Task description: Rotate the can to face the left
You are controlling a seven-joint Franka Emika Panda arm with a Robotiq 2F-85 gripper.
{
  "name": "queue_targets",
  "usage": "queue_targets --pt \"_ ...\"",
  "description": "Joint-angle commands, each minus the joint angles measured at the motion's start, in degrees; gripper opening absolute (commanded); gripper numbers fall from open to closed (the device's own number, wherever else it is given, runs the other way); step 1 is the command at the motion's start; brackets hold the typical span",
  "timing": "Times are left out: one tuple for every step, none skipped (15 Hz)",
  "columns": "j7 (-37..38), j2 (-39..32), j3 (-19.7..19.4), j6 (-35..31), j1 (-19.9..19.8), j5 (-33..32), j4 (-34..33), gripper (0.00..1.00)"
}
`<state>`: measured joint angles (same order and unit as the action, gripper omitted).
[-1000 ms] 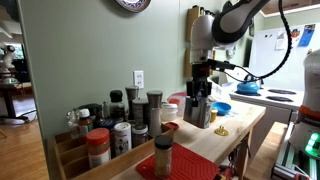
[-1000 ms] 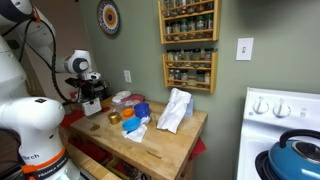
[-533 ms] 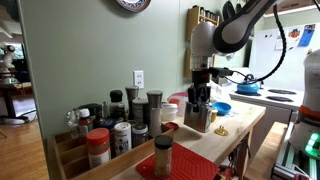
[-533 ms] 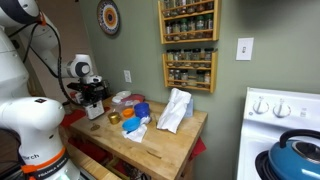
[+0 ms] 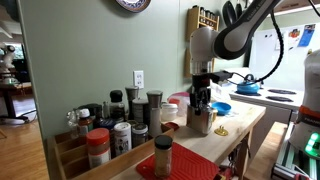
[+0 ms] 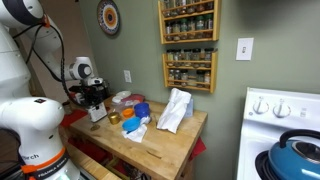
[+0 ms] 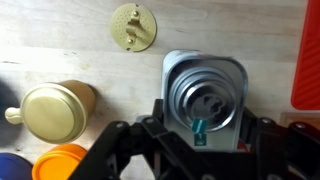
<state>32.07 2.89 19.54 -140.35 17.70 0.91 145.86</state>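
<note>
Several dark-lidded spice jars [image 5: 120, 125] crowd the near end of a wooden counter [image 5: 238, 128], with a red-capped white jar [image 5: 98, 147] and a tall shaker [image 5: 163, 155] in front of them. Further along the counter, apart from the jars, stands the can [image 5: 199, 121], short, silvery and upright.

The gripper [image 5: 201, 105] hangs straight down over the can, its tips level with the can's upper part. In the wrist view the can's ridged round lid [image 7: 205, 95] fills the middle, and the dark fingers [image 7: 157, 112] stand to either side of it. The pads are pressing the metal.

The step in hand looks like finishing the turn before letting go. To do it well:
- The jaws should sit evenly either side of the lid, so that opening does not push the can sideways.
- The grip should sit low enough on the wall to stop tipping.
- The twist should run about the can's own upright axis, with its base flat on the wood.

From here I cannot make out which way the paler label faces, so it needs checking as the can turns.

Just beside the can in the wrist view sits a brass lidded pot [image 7: 55, 108], and a brass disc [image 7: 133, 27] lies beyond it. A swinging finger could clip the pot. Far behind, a blue kettle [image 5: 247, 88] rests on a white stove [image 5: 283, 97].
</note>
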Motion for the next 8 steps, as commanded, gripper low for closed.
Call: queue_targets --pt "2.39 -0.58 0.12 -0.65 0.00 -1.74 0.52 0.41" --pt "2.64 -0.75 0.07 -0.71 0.02 -1.84 0.54 0.41" --pt "2.62 -0.96 0.02 -0.73 0.07 -1.71 0.53 0.41" --pt "2.80 -1.15 -0.01 -0.78 0.12 -1.65 0.55 0.41" --pt "2.96 -1.27 -0.04 -0.82 0.15 -1.75 0.59 0.41" --pt "2.99 -1.36 -0.07 -0.86 0.19 -1.48 0.61 0.41" --pt "3.41 -1.39 -0.10 -1.00 0.20 -1.52 0.67 0.91" --pt "3.50 -1.39 -0.13 -1.03 0.22 -1.26 0.68 0.93"
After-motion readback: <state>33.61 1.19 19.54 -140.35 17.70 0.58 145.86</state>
